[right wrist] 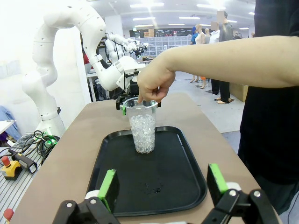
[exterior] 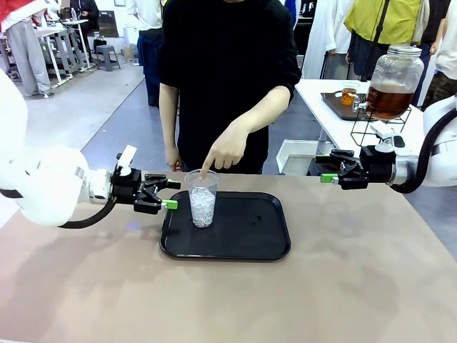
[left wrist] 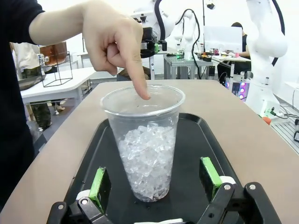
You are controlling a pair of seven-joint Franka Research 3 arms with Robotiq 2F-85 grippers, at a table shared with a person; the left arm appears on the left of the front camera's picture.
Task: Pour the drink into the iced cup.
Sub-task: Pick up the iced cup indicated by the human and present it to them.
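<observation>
A clear plastic iced cup [exterior: 203, 198] [left wrist: 145, 140] [right wrist: 143, 127] holding crushed ice stands on the left part of a black tray [exterior: 243, 236]. A person's hand [exterior: 225, 150] points an index finger into its rim. My left gripper [exterior: 171, 194] [left wrist: 155, 179] is open just left of the cup, its green pads just short of the cup, apart from it. My right gripper [exterior: 325, 168] [right wrist: 161, 184] is open and empty, hovering off the tray's right. The amber drink [exterior: 389, 100] sits in a glass dispenser jar on a wire stand on the side table.
A white side table [exterior: 328, 107] at the back right carries the jar and a small dark tray with a cup. The person stands at the far edge of the brown table [exterior: 357, 286], whose front and right parts are bare.
</observation>
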